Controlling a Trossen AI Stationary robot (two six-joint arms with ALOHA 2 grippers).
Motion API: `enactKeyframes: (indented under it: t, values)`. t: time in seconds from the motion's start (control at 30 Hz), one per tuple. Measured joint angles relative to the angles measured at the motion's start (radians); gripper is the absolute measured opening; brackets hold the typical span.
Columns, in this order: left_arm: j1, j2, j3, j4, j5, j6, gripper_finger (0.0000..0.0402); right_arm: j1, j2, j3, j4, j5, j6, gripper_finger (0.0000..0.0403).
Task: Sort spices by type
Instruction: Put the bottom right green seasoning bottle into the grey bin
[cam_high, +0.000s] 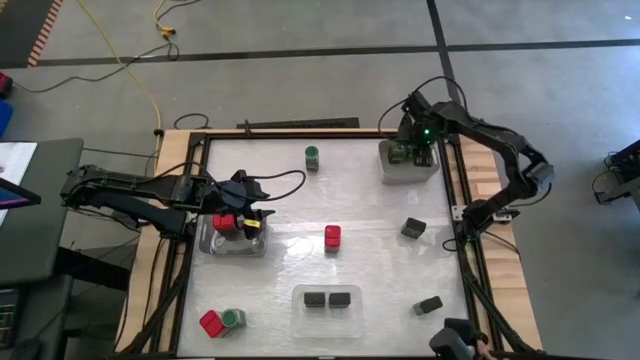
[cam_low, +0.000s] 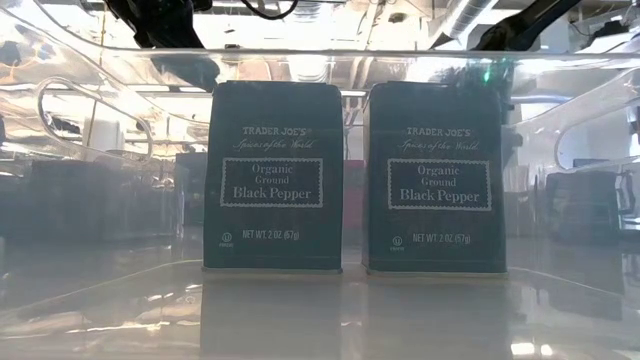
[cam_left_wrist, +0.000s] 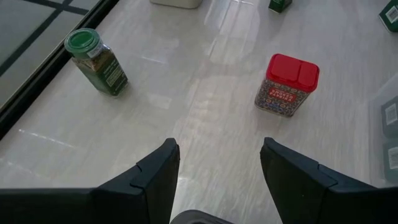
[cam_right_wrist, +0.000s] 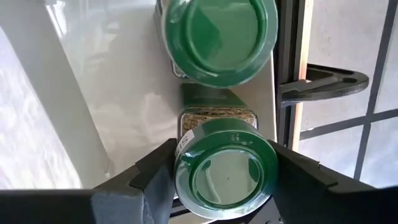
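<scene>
My right gripper (cam_high: 418, 140) hangs over the grey tray (cam_high: 388, 172) at the far right and is shut on a green-lidded jar (cam_right_wrist: 225, 169). A second green jar (cam_right_wrist: 217, 37) stands in that tray just beyond it. My left gripper (cam_left_wrist: 217, 155) is open with nothing between its fingers, above the left tray (cam_high: 212, 246), which holds red spices (cam_high: 226, 222). A green jar (cam_left_wrist: 96, 62) and a red spice (cam_left_wrist: 287, 84) stand on the table ahead of it. Two black pepper boxes (cam_low: 272, 175) stand upright in the clear tray (cam_high: 300, 310) at the near edge. My right gripper pinches the jar at its green lid (cam_right_wrist: 186, 180), one finger on each side of the lid's rim. The fingers come from above, pointing steeply down. The jar stays upright, lid up, over the tray's floor; whether its base rests there is hidden by the jar itself.
Loose on the table are a black box (cam_high: 413, 228) right of centre, another black box (cam_high: 429, 305) near the right front, and a red spice (cam_high: 211, 323) beside a green jar (cam_high: 233, 318) at the near left. Dark rails frame the table's edge (cam_high: 468, 250).
</scene>
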Motion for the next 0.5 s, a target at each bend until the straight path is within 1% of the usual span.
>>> enactKeyframes:
  t: [0.5]
  values:
    - [0.000,0.000,0.000,0.000,0.000,-0.004,0.0215,-0.001,0.007,0.000,0.006,0.001,0.012,0.0248]
